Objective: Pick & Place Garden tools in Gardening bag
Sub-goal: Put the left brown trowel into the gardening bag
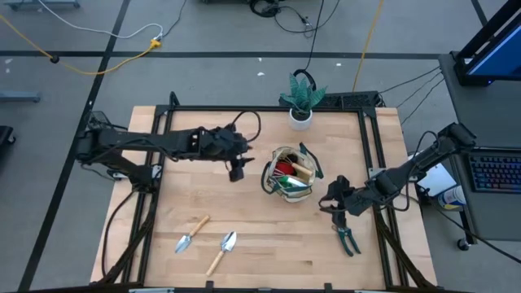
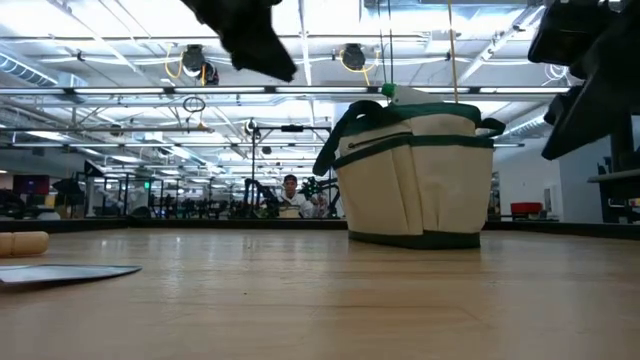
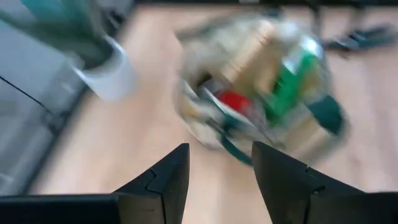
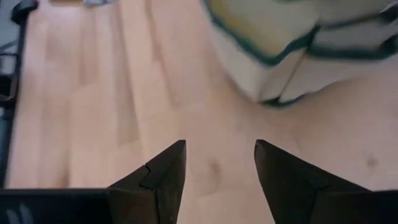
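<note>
Nearest the low camera, a flat metal trowel blade [image 2: 65, 272] lies on the wooden surface [image 2: 320, 300], with the rounded end of a wooden handle [image 2: 22, 242] just behind it. From above, these belong to two wooden-handled trowels lying near the front edge of the surface: one [image 1: 192, 233] on the left and the other [image 1: 222, 251] just beside it, apart from each other.

Over toward the right front of the surface, the dark pruning shears [image 1: 348, 237] lie flat on the wood. The right claw [image 1: 335, 208] hangs just above and behind them, between the shears and the bag. Its own wrist camera shows the two dark fingers [image 4: 163, 180] spread apart with only bare wood between them, so it is open and holds nothing.

Farther back, at the middle of the surface, stands the tan canvas bag [image 1: 290, 172] with dark green trim and loop handles, upright. Inside it sit a red piece [image 3: 235, 101], a green piece [image 3: 291, 78] and a wooden handle [image 3: 249, 53]; the blur hides their exact shapes.

The left claw [image 1: 237, 172] hovers just to the left of the bag, clear of it. Its fingers [image 3: 166, 183] stand well apart, empty, pointing toward the bag's open top.

At the far edge of the surface, a green plant in a white pot [image 1: 301, 104] stands well behind the bag. Beyond the surface, in the room, a person [image 2: 291, 198] sits among the equipment.
</note>
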